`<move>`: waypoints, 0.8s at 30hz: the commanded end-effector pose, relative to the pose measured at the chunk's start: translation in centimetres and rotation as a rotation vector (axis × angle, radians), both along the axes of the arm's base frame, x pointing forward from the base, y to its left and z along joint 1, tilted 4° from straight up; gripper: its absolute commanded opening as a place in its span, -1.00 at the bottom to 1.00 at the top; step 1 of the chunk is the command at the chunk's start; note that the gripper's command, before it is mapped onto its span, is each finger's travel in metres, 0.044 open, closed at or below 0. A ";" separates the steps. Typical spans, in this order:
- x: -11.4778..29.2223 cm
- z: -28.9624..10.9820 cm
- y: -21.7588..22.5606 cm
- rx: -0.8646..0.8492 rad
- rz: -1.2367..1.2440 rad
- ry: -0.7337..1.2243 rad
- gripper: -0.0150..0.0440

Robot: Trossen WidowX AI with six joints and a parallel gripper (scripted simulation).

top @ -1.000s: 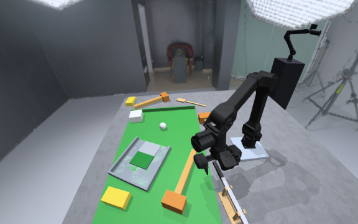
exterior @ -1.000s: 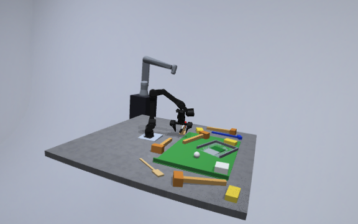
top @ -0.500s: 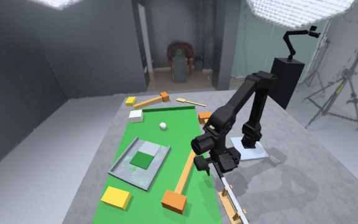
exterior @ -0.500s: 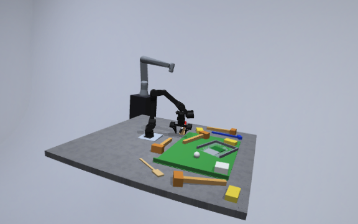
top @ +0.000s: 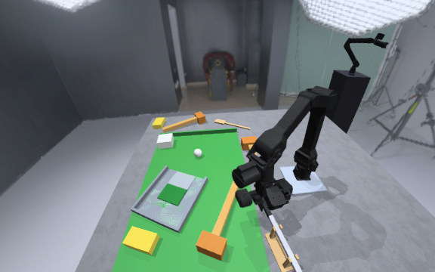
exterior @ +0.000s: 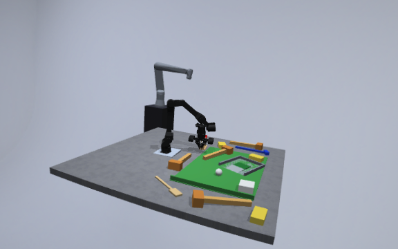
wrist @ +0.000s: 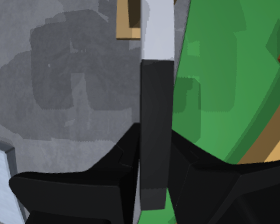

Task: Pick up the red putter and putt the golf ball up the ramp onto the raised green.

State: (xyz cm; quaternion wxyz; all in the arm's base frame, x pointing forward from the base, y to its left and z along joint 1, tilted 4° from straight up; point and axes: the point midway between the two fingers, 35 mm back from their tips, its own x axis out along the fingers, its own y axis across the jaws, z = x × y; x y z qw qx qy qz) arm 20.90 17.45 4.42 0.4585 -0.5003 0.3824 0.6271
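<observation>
When you look from the top view, the black arm bends down in the middle right of the frame, and its gripper (top: pixel 266 207) sits low at the right edge of the green mat (top: pixel 217 151). The putter (top: pixel 283 242) runs from the gripper down to the bottom edge as a thin white stick, lying across a little wooden stand (top: pixel 276 252). The golf ball (top: pixel 198 153) is well apart from it, up in the middle of the frame on the mat. The raised green (top: pixel 172 194) is the dark green square in the grey ramp tray, left of the gripper.

From the exterior view, the gripper (exterior: pixel 202 144) points down at the far corner of the mat (it is too small here to see its fingers). The golf ball (exterior: pixel 219 171) sits on the mat in front of the grey tray (exterior: pixel 242 166).

In the wrist view, the gripper (wrist: pixel 155 163) is squeezed nearly closed on the black handle end of the putter (wrist: pixel 156 23). The black fingers press it from both sides. The white part goes up to the top of the frame, over the stand (wrist: pixel 128 3).
</observation>
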 end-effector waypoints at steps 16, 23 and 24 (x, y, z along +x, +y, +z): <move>0.4 6.2 0.6 0.000 0.000 0.000 -0.49; 0.1 9.7 0.6 0.000 0.000 0.000 -0.49; 0.1 9.9 0.6 0.000 0.000 0.000 -0.49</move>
